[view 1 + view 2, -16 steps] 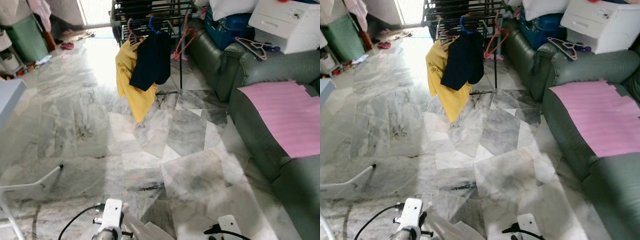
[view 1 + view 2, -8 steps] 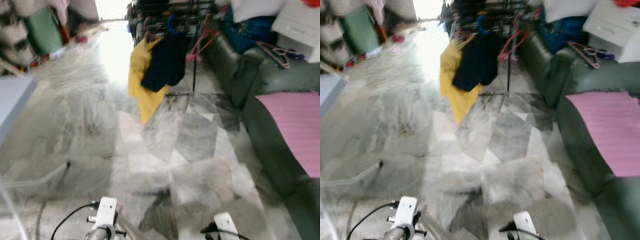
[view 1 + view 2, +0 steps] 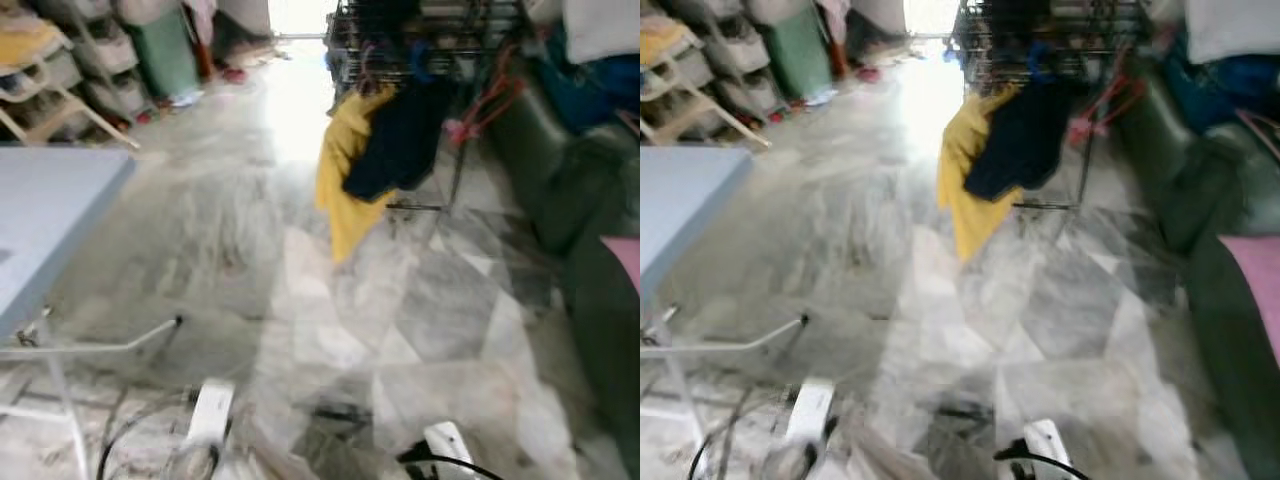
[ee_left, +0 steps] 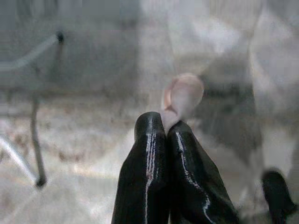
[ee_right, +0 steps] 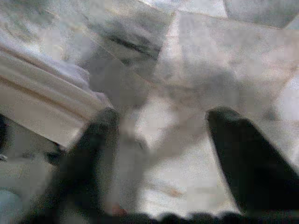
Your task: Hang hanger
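My left gripper (image 4: 164, 127) is shut, and a pink hanger hook (image 4: 183, 94) sticks out just past its fingertips. A pale garment (image 3: 262, 458) shows low between my two arms, blurred. My right gripper (image 5: 163, 128) is open above the marble floor, with pale fabric (image 5: 42, 100) beside one finger and nothing between its fingers. Far ahead stands a black drying rack (image 3: 430, 40) with a yellow garment (image 3: 343, 190), a dark navy garment (image 3: 402, 150) and a pink hanger (image 3: 478, 108) hanging from it.
A light blue table (image 3: 45, 225) on white legs stands close on my left. Shelves (image 3: 50, 70) and a green bin (image 3: 165, 55) line the far left. A dark green sofa (image 3: 590, 210) runs down the right side. The picture is blurred.
The whole view has swung left: the rack and sofa have shifted right, and the blue table takes up more of the left. Both arms stay low at the frame's bottom.
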You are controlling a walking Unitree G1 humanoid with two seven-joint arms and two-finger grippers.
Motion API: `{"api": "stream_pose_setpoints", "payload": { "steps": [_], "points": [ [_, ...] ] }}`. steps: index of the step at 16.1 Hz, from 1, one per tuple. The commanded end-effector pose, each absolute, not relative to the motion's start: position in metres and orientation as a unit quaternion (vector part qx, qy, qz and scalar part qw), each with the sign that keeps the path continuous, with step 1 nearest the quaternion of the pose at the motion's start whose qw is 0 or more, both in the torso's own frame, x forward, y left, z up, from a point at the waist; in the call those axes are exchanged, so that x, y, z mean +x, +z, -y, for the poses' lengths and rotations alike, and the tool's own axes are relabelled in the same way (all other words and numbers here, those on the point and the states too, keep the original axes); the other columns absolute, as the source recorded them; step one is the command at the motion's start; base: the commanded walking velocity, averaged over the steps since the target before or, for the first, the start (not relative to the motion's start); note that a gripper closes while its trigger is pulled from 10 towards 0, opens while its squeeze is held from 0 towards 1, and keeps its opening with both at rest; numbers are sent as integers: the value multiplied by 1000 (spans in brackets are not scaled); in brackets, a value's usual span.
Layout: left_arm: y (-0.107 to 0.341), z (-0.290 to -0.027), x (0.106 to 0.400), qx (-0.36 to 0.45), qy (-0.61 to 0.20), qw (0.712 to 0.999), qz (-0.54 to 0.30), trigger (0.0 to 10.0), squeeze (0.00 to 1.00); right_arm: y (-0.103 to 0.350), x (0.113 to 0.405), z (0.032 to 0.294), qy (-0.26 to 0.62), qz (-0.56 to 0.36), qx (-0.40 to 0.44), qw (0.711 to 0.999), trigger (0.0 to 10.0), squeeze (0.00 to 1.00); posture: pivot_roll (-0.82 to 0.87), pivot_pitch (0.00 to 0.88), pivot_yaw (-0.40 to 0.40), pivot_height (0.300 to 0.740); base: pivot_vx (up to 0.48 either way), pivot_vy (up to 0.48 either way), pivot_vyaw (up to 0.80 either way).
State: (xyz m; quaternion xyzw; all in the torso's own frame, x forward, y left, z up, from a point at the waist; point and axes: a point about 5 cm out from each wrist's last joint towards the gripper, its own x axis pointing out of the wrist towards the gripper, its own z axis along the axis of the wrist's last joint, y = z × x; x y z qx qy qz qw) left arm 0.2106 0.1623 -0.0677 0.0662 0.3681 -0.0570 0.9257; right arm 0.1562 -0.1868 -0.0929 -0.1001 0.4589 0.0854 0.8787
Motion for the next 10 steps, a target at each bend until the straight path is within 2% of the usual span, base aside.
{"api": "stream_pose_setpoints", "payload": {
  "steps": [1,2,4,10],
  "points": [
    [-56,-166,234,91,-80,919,-375,10000,0,-94,151,193,81,-468,-104,874,10000,0,-120,60,46,740,409,0,438],
    [-56,-166,234,91,-80,919,-375,10000,0,-94,151,193,81,-468,-104,874,10000,0,-120,60,46,740,409,0,438],
    [-40,-158,257,52,-45,940,-335,10000,0,-89,162,202,102,-467,-135,868,10000,0,-130,68,26,740,0,0,0],
    [-15,-138,286,59,-78,956,-278,10000,0,-88,166,202,101,-465,-134,869,10000,0,-138,67,42,740,0,0,0]
  ]
}}
